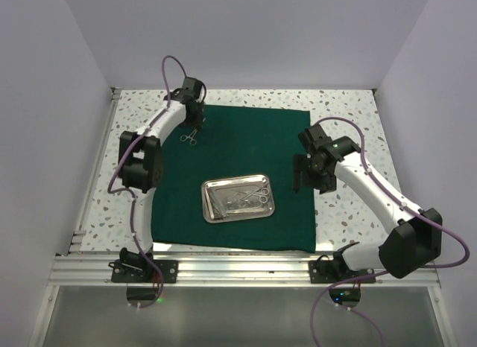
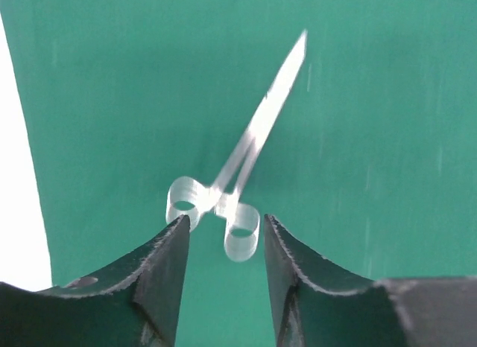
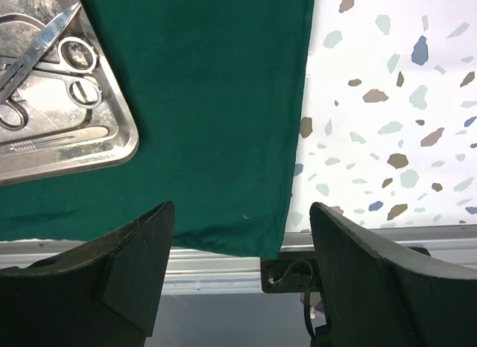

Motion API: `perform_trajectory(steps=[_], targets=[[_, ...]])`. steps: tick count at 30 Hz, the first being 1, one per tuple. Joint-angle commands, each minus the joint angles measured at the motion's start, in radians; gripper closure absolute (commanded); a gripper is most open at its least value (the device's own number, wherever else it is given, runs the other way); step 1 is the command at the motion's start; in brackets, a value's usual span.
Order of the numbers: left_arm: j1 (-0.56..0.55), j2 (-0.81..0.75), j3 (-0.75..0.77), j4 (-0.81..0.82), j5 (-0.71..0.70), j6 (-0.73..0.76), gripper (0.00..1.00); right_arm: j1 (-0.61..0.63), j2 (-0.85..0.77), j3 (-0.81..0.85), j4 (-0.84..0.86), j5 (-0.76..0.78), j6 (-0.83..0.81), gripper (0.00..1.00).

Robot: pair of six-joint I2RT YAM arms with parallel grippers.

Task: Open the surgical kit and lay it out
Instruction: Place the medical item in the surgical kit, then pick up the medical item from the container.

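Left gripper (image 2: 225, 222), jaws part open, reaches for scissors (image 2: 253, 138) on the far-left cloth (image 2: 387, 138); right gripper (image 3: 240, 207) hangs open, empty.

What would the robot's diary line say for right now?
left gripper: open over ring-handled instrument on green cloth | right gripper: open, empty | steel tray: instruments inside
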Motion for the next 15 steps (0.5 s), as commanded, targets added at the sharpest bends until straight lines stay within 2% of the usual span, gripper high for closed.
perform_trajectory(steps=[1,5,8,11,15], targets=[[-0.019,-0.253,-0.169,0.021,0.031,-0.034,0.53,-0.005,0.016,0.009,0.021,-0.019,-0.022,0.23],[-0.147,-0.531,-0.511,0.003,0.037,-0.126,0.55,-0.005,0.056,0.032,0.060,-0.033,-0.028,0.24],[-0.250,-0.667,-0.663,-0.002,0.084,-0.248,0.55,-0.003,0.096,0.044,0.074,-0.041,-0.042,0.24],[-0.318,-0.753,-0.858,0.007,0.133,-0.371,0.58,-0.003,0.108,0.038,0.086,-0.049,-0.051,0.25],[-0.358,-0.790,-0.961,0.046,0.157,-0.448,0.62,-0.005,0.105,0.015,0.095,-0.062,-0.060,0.25]])
